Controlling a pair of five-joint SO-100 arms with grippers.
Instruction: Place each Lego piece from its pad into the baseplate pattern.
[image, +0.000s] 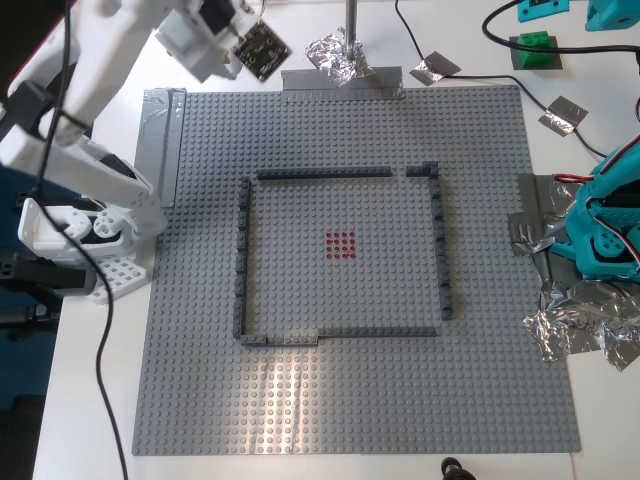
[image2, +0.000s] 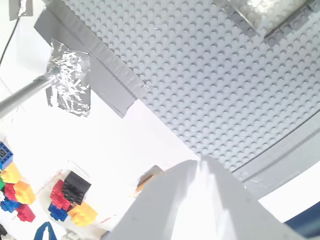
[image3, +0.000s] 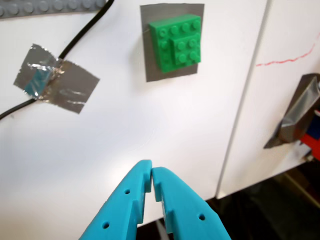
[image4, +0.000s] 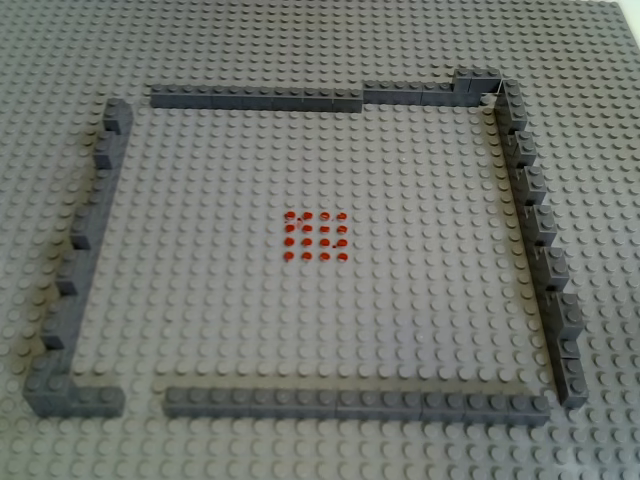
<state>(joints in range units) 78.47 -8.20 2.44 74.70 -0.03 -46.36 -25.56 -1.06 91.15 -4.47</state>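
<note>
From the exterior view, the baseplate (image: 350, 400) lies bare apart from the dark outline bricks (image: 438, 245) and the red pattern (image: 340, 245) at its middle. The green brick (image: 534, 48) sits far off past the baseplate's far right corner in that view; if it gets carried in crooked, it could catch the outline wall

In the second wrist view, my second gripper (image2: 202, 162) hangs over the white table beside the baseplate's taped edge (image2: 102, 75); washed out, so I cannot tell how its jaws stand

In the first wrist view, my first gripper (image3: 151, 172) has its teal jaws pressed together, holding nothing, well short of the green brick on its grey pad (image3: 150, 55). Coming down closed, it would shove the brick off

The other view shows the red studs uncovered
</note>
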